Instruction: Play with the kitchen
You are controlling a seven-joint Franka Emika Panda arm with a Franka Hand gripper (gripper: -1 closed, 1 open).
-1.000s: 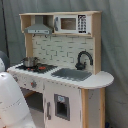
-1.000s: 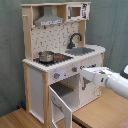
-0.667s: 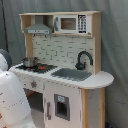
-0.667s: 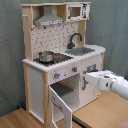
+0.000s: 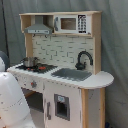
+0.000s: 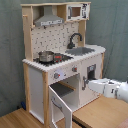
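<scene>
Kitchen (image 6: 60,55) is placed against a grey backdrop, oven door (image 6: 59,104) swung open in the second exterior view. Gripper (image 6: 86,84) is positioned just beside the front panel; finger state cannot be determined. A pot (image 6: 45,56) is seated on the stovetop (image 6: 54,59).

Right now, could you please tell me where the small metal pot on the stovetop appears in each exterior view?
First exterior view: the pot sits at middle left, on the stovetop under the hood.
Second exterior view: the pot sits left of centre, above the open oven door.
Shared landmark: the black faucet, which stands to the pot's right in both exterior views.
</scene>
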